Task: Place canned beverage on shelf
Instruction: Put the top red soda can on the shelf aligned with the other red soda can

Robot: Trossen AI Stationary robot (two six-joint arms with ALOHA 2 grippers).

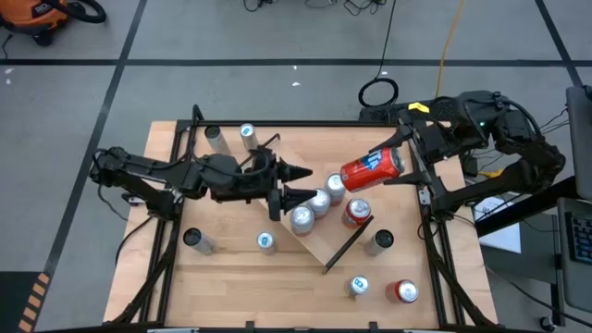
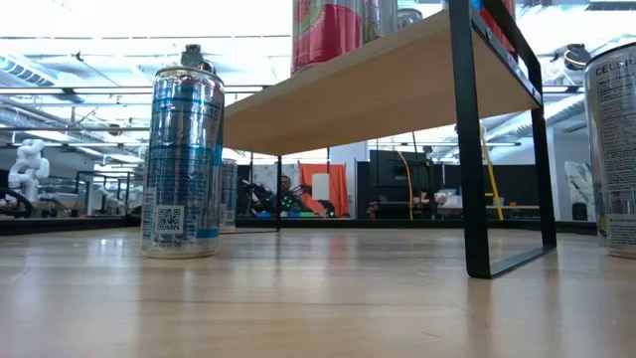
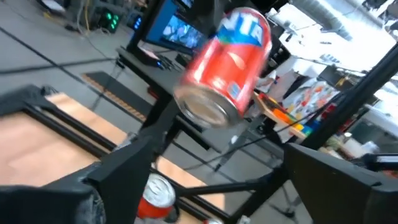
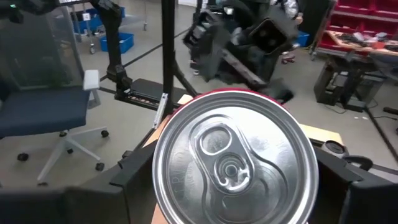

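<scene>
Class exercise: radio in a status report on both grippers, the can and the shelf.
Right gripper shut on red can, held sideways above shelf. Left gripper open, empty, beside silver cans on shelf.

Twelve cans are being counted from above, all told. Three are red and nine silvery. Four are being carried by the one shelf [image 1: 316,244], seven are being left on the tabletop [image 1: 231,287], and one red can [image 1: 373,169] is being held up in the air. Two arms are being counted too, so two tools: left tool [image 1: 301,183], right tool [image 1: 403,154].
</scene>
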